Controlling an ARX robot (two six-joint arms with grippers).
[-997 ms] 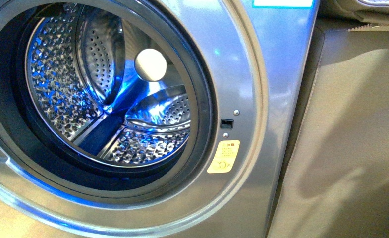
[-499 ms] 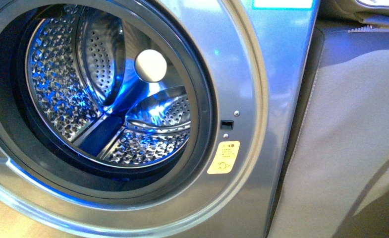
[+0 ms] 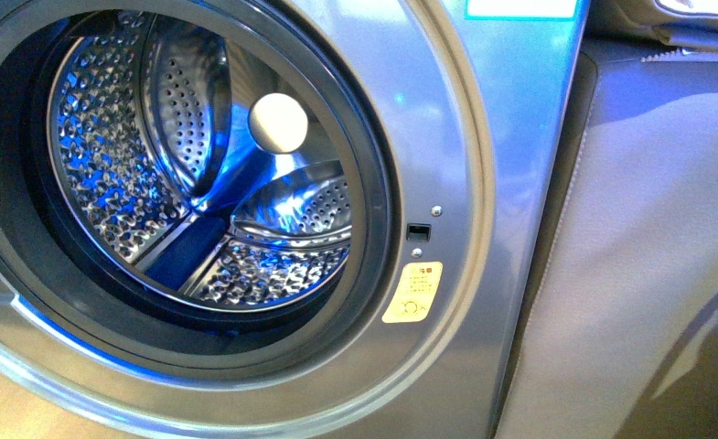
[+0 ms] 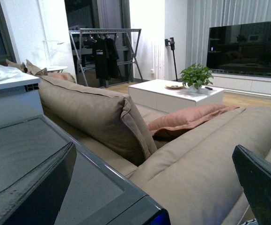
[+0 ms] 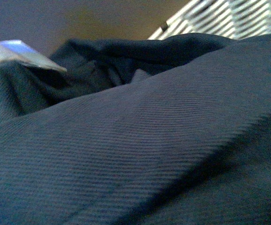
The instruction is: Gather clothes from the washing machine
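The grey washing machine [image 3: 510, 137] fills the front view with its round door opening bare; the perforated steel drum [image 3: 199, 183] glows blue inside and holds no cloth that I can see. Neither arm shows in this view. In the right wrist view dark navy clothes [image 5: 140, 150] cover nearly the whole picture and hide the right gripper's fingers, which are shut on them; a small white tag [image 5: 25, 54] sticks out of the folds. My left gripper [image 4: 158, 187] is open, its dark fingers [image 4: 32, 197] spread wide over the machine's top corner [image 4: 102, 187] and the sofa.
A beige sofa [image 3: 666, 274] stands right beside the machine; in the left wrist view it carries a brown cushion [image 4: 102, 117] and a rust one [image 4: 186, 119]. Beyond are a white coffee table [image 4: 172, 93] with a plant, a clothes rack [image 4: 105, 51] and a TV [image 4: 247, 44].
The shadow on the sofa's side has slid down and to the right. The drum and machine look the same.
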